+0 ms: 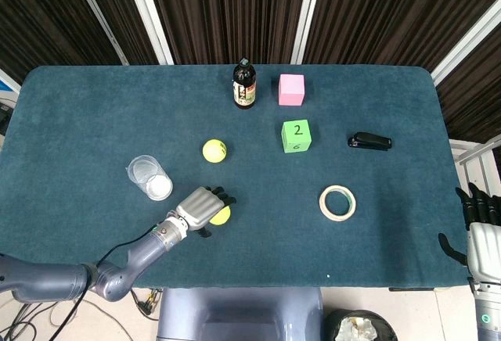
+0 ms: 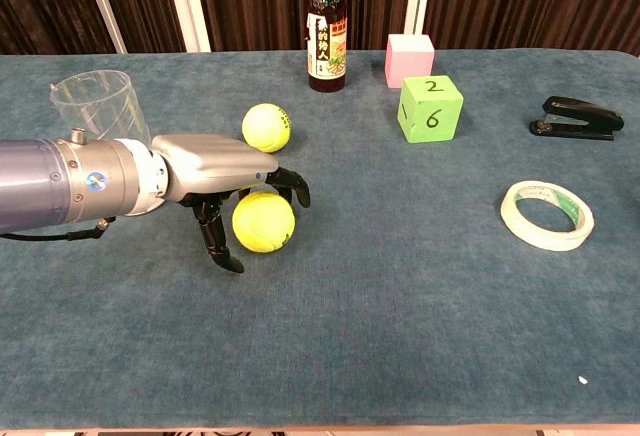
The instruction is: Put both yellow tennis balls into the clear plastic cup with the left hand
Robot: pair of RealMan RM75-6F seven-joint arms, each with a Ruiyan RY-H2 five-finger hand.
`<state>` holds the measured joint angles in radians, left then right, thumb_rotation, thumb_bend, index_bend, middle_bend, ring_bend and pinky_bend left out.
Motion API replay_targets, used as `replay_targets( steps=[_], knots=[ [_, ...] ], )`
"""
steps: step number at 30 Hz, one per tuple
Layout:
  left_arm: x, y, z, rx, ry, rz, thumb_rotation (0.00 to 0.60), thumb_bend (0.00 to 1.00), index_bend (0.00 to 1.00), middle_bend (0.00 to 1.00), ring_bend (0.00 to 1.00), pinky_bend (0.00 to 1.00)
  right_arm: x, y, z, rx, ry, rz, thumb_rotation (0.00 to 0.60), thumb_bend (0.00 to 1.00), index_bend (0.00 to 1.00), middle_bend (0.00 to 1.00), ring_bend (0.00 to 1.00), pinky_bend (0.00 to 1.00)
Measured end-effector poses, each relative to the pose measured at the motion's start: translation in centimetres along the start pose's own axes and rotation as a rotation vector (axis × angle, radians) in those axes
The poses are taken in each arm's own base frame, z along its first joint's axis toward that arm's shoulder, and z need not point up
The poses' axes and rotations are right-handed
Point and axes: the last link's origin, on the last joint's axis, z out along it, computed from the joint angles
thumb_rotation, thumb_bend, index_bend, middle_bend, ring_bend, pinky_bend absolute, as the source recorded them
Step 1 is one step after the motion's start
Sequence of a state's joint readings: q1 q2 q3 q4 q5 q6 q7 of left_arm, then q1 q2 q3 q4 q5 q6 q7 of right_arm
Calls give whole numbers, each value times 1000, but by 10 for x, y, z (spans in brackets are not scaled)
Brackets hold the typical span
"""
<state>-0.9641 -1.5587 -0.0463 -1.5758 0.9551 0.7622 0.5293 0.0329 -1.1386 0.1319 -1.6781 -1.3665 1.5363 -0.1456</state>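
Note:
The near yellow tennis ball (image 1: 222,216) (image 2: 263,222) lies on the blue table. My left hand (image 1: 200,205) (image 2: 215,169) sits low over it, palm down. Its fingers (image 2: 290,182) curl over the ball's top and far side, and the thumb hangs down at the ball's left; no firm grip shows. The second yellow tennis ball (image 1: 214,151) (image 2: 266,127) lies free just beyond. The clear plastic cup (image 1: 149,177) (image 2: 100,106) stands upright to the left of the hand. My right hand (image 1: 479,227) is off the table's right edge, fingers apart and holding nothing.
A dark bottle (image 1: 245,85) (image 2: 327,31) and a pink cube (image 1: 291,89) (image 2: 410,59) stand at the back. A green numbered cube (image 1: 296,136) (image 2: 430,108), a black stapler (image 1: 369,141) (image 2: 575,118) and a tape roll (image 1: 337,202) (image 2: 546,215) lie to the right.

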Motion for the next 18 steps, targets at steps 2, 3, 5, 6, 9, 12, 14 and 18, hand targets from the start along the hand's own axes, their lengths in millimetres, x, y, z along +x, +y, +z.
replay_targets(
  steps=[2,3,5,6,9,12,14,18],
  knots=[
    [0,0,2,-1,11,9,600,147,275,354,233,437,0,0,0,-1,0,1,600,347,113,30,59,11],
    [0,1,2,-2,16,16,600,164,296,377,254,465,0,0,0,-1,0,2,600,347,113,30,59,11],
    [-1,2,4,-4,27,32,600,209,330,412,284,506,0,0,0,-3,0,3,600,346,113,30,58,11],
    [-2,2,5,-5,31,35,600,246,346,428,297,524,0,1,0,-4,0,4,600,346,113,30,58,11],
    [-4,4,6,-6,47,35,600,315,372,454,321,547,1,1,0,-9,0,7,600,346,113,30,59,11],
    [-3,3,7,0,69,34,600,324,381,460,329,554,2,2,0,-15,3,10,600,345,113,30,58,11],
    [0,2,7,7,90,28,600,324,382,460,329,550,2,2,0,-18,4,12,600,346,113,30,58,11],
    [10,2,5,8,127,-5,600,323,381,462,329,526,3,3,0,-23,9,15,600,346,113,29,59,11]
  ],
)
